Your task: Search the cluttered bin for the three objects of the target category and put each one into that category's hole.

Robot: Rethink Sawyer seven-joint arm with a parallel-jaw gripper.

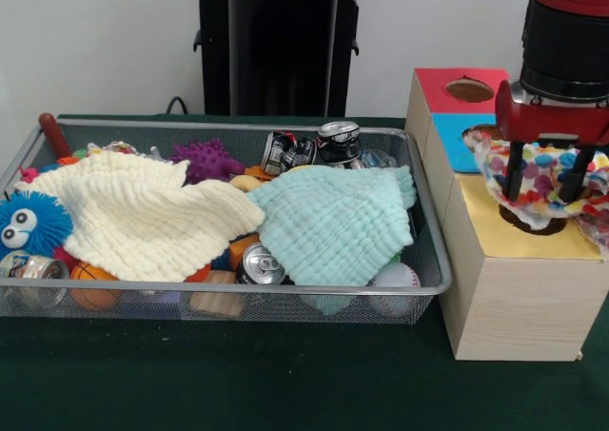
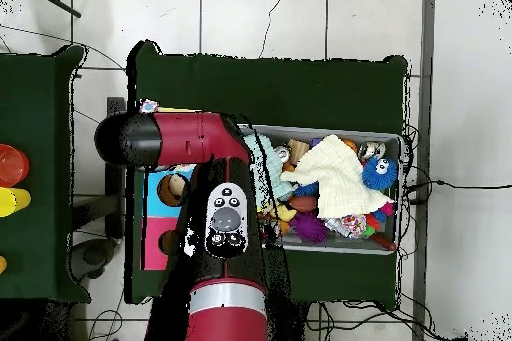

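Note:
A wooden sorting box (image 1: 514,298) stands right of the bin, topped by a red panel with a hole (image 1: 469,90), a blue panel (image 1: 455,141) and a yellow panel (image 1: 495,236). A polka-dot cloth (image 1: 490,160) lies bunched over the yellow panel's hole (image 1: 533,224). My gripper (image 1: 544,186) hangs straight above that hole, open, its two fingers spread apart and sunk into the cloth. In the overhead view the red arm (image 2: 225,217) hides the gripper and most of the box; the blue panel (image 2: 165,192) and part of the red panel show.
The wire bin (image 1: 238,291) holds a cream cloth (image 1: 143,217), a mint cloth (image 1: 333,222), crushed cans (image 1: 338,141), a purple spiky ball (image 1: 205,160), a blue fuzzy toy (image 1: 29,224), a basketball (image 1: 90,279) and a baseball (image 1: 395,277). Overhead, a second table (image 2: 40,177) lies left.

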